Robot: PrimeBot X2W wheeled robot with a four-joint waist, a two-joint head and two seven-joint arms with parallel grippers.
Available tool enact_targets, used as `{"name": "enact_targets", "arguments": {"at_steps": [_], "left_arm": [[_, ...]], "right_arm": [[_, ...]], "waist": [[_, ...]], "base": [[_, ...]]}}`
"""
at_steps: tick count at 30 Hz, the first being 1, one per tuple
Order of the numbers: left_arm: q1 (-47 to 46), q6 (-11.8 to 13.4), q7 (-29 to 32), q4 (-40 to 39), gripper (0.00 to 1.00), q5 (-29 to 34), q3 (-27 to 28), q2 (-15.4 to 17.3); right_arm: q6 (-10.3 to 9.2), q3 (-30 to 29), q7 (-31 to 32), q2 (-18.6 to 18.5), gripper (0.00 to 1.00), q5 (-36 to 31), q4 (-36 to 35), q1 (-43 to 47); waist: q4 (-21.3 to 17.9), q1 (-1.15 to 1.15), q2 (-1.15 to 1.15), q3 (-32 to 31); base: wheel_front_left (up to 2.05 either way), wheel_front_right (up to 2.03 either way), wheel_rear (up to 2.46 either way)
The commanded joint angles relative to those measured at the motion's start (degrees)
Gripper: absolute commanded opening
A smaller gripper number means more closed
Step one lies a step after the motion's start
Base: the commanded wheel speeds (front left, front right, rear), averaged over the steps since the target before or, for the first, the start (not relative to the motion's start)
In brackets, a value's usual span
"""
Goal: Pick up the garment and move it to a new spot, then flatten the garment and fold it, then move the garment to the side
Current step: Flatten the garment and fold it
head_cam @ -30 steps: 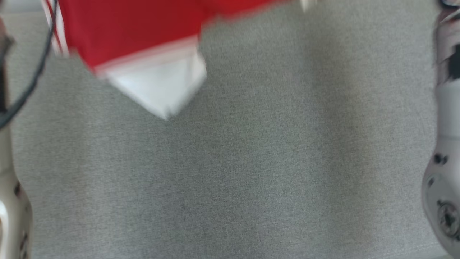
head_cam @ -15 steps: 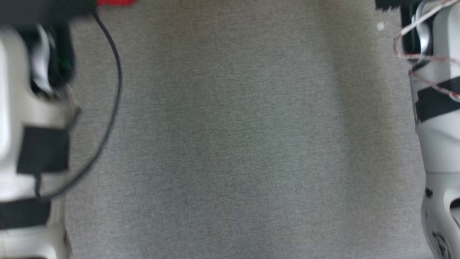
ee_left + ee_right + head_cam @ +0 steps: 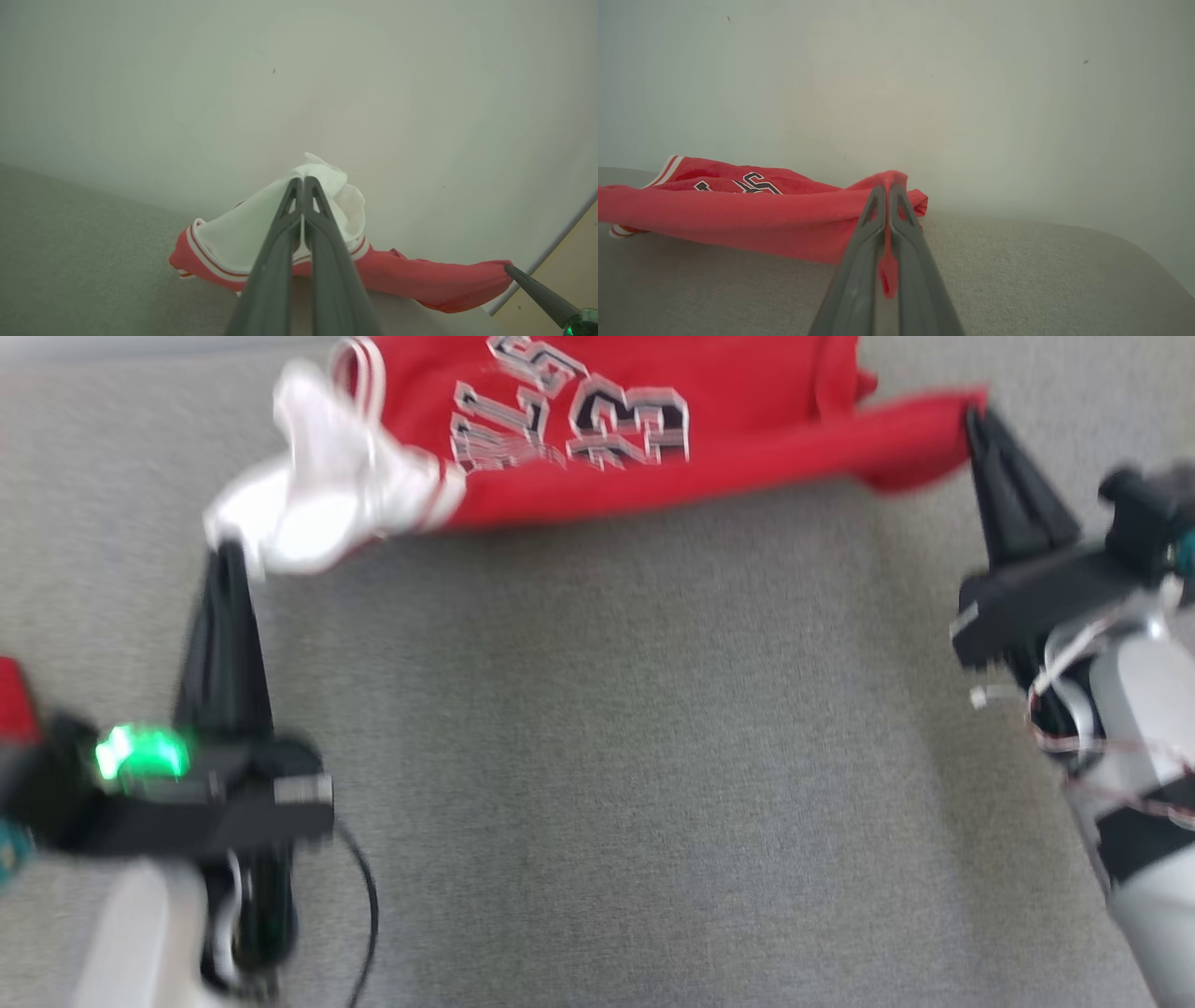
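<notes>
Showing garment (image 3: pixel 747 443) lettering (image 3: pixel 574 425) overhead, pinched cloth at wrists.

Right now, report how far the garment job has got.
Done: grasped. The left end effector is shut on the garment at its white part, the right end effector on a red edge. In hand: garment stretched between them over the grey surface. Left: it is bunched, so flattening, folding and moving aside.

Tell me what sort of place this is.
Likely a plain indoor room, perhaps a test space: a grey fabric-covered surface stands against a bare pale wall, with a red garment near that wall.
</notes>
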Motion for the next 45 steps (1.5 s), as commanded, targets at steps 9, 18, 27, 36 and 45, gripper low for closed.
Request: {"name": "enact_targets", "arguments": {"at_steps": [9,18,27,36,45], "left_arm": [[19.2,0.0,1.4,-3.8,0.0,-8.2,0.9,-1.8],[30.3,0.0,7.9,-6.3,0.0,-17.1,-2.9,0.1],[36.3,1.7,12.9,-4.2,0.0,-18.6,-2.8,5.0],[36.4,4.7,15.9,-2.1,0.0,-14.4,-5.4,7.3],[34.6,4.7,17.6,0.2,0.0,-11.1,-9.8,7.4]], "right_arm": [[-0.13,-11.1,5.8,1.7,0.0,3.0,-9.8,17.4],[-0.13,-24.0,12.3,9.9,0.0,-0.7,-20.6,32.9],[-0.15,-37.4,16.2,19.9,0.0,-5.8,-25.5,43.1],[-0.19,-39.3,21.2,22.8,0.0,-7.0,-25.4,47.4],[-0.14,-33.0,29.5,22.8,0.0,-5.1,-27.8,55.0]], "waist": [[3.7,0.02,0.0,-9.2],[4.7,0.02,0.0,-12.7],[5.1,0.02,0.0,-13.7],[3.8,0.02,0.0,-13.8],[3.1,0.02,0.0,-14.5]], "base": [[0.0,0.0,0.0],[0.0,0.0,0.0],[0.0,0.0,0.0],[0.0,0.0,0.0],[0.0,0.0,0.0]]}}
